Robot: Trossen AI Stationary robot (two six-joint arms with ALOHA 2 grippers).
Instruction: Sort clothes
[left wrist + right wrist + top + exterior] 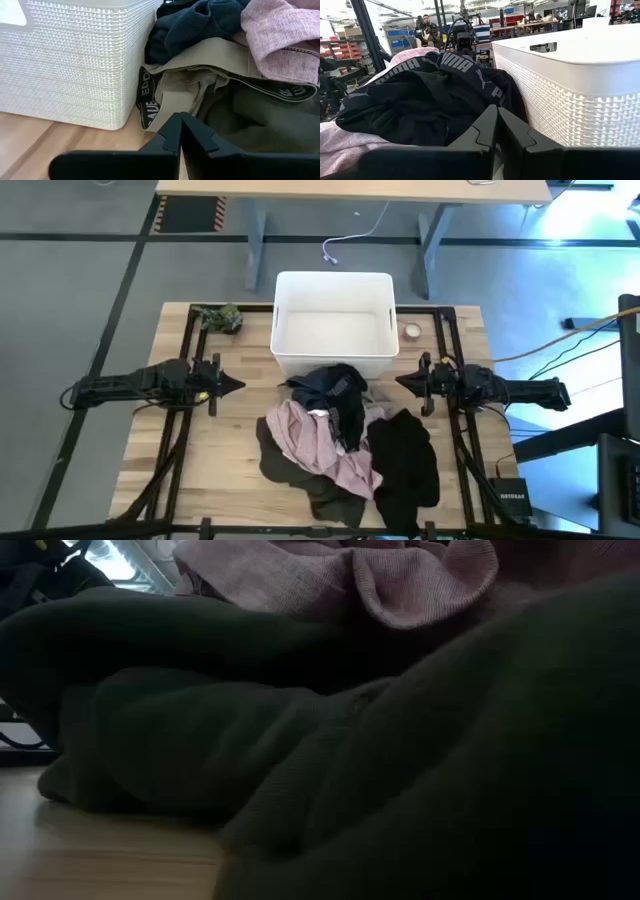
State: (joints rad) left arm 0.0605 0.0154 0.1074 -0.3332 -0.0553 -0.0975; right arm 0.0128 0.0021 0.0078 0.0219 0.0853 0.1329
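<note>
1. The left gripper (pixel 238 386) rests low at the left of the table (pixel 200 470), pointing right toward the clothes (pixel 345 445); in the left wrist view its fingers (pixel 170 135) are pressed together, holding nothing.
2. The right gripper (pixel 402 381) rests at the right of the table, pointing left; in the right wrist view its fingers (pixel 492 131) also meet at the tips, empty.
3. The clothes lie in one heap on the table between the two grippers, just near of the white bin (pixel 333 325), and touch its near wall.
4. In the heap, a pink garment (pixel 320 442) lies in the middle, a black one (pixel 405 460) to its right, a dark navy one (pixel 335 390) at the far end against the bin, and olive fabric (pixel 330 498) at the near edge.
5. A khaki piece (pixel 200 65) shows under the navy one in the left wrist view.
6. A small plant (pixel 220 317) sits at the far left corner.
7. The low view is filled by olive fabric (pixel 300 760) with pink above it.
</note>
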